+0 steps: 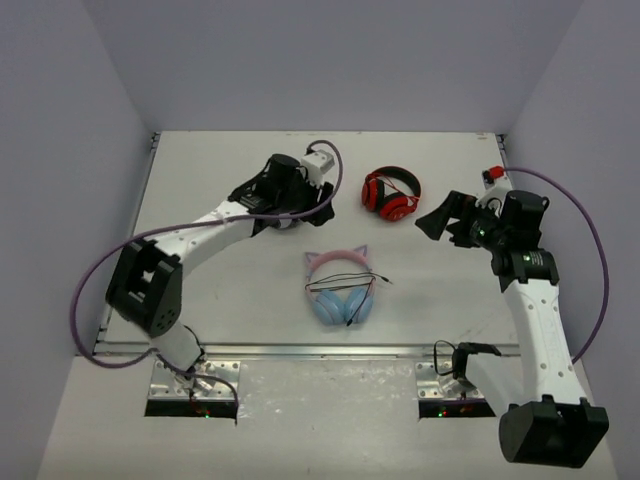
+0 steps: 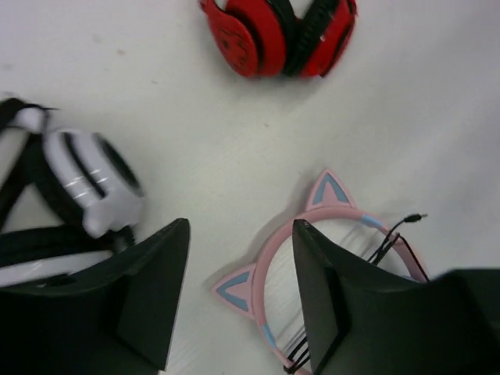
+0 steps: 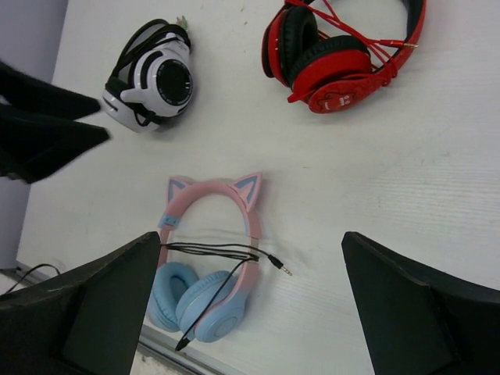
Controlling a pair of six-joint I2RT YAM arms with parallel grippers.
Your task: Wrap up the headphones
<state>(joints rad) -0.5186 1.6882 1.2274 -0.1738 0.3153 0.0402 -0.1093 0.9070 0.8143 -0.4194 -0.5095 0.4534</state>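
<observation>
I observe the headphones (image 1: 340,303) lying flat on the table (image 1: 225,300) at the centre of the top view, cat ears toward the top of the frame. Their black cable (image 3: 226,251) lies loose across headband and earcups. The left gripper (image 2: 241,230), jaws apart and empty, hovers upper centre above the black-and-white headphones (image 3: 152,78). The right gripper (image 3: 251,242), jaws wide apart and empty, sits right of the red-and-black headphones (image 1: 391,192).

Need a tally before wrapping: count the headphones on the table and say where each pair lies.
3. The pink cat-ear headphones lie front centre; the red headphones lie behind them; the black-and-white headphones lie back left, hidden from the overhead camera. No others show.
</observation>
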